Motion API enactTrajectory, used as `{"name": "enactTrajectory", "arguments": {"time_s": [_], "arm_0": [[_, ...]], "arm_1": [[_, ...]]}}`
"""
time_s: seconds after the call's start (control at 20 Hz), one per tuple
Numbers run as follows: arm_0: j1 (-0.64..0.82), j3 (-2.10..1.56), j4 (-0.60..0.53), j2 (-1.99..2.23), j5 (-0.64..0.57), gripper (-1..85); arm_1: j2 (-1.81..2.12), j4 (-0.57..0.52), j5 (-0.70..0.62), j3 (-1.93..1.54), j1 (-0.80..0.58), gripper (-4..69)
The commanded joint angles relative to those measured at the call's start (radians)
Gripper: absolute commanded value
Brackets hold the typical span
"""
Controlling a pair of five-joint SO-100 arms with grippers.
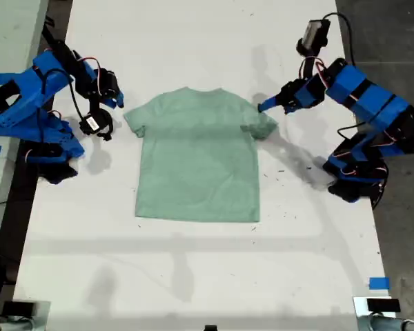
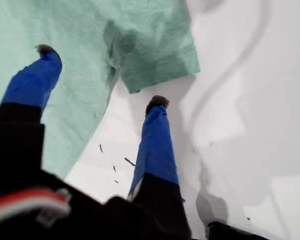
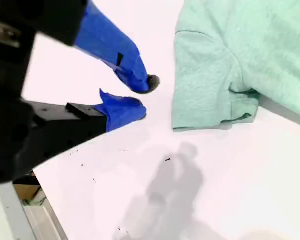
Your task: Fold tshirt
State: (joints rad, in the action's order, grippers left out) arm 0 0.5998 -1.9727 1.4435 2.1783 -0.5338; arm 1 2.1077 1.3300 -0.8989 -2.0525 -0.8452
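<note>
Tshirt (image 1: 196,158) flat on table (image 1: 193,276), collar away from camera, hem nearest.

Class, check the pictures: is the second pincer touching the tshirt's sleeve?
Apart. The second wrist view shows a strip of bare white table between my second pincer and the sleeve edge of the tshirt.

White table (image 1: 193,276) under flat tshirt (image 1: 196,158)

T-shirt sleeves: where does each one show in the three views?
Exterior view: tshirt flat mid-table, a sleeve at each side.
First wrist view: one sleeve just past my first gripper, open.
Second wrist view: other sleeve beside my second gripper, slightly open.
Shared landmark: white table.
</note>
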Motion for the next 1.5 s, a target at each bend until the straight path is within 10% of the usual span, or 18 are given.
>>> {"name": "enactTrajectory", "arguments": {"time_s": [0.0,0.5,0.65,0.8,1.45], "arm_0": [[0.014,0.017,-0.014,0.000,-0.008,3.2],[0.002,-0.011,-0.034,-0.002,-0.003,3.0],[-0.002,-0.014,-0.037,-0.005,-0.003,2.3],[-0.003,-0.021,-0.043,-0.005,0.000,2.1],[-0.028,-0.100,-0.054,0.078,0.035,0.7]], "arm_1": [[-0.026,-0.135,-0.046,-0.075,-0.057,33.5],[-0.508,-0.387,-0.092,-0.037,-0.095,31.0],[-0.545,-0.382,-0.084,-0.009,-0.106,1.6],[-0.549,-0.373,-0.080,-0.005,-0.084,-0.6],[-0.304,0.032,0.103,0.448,0.181,-0.6]]}}
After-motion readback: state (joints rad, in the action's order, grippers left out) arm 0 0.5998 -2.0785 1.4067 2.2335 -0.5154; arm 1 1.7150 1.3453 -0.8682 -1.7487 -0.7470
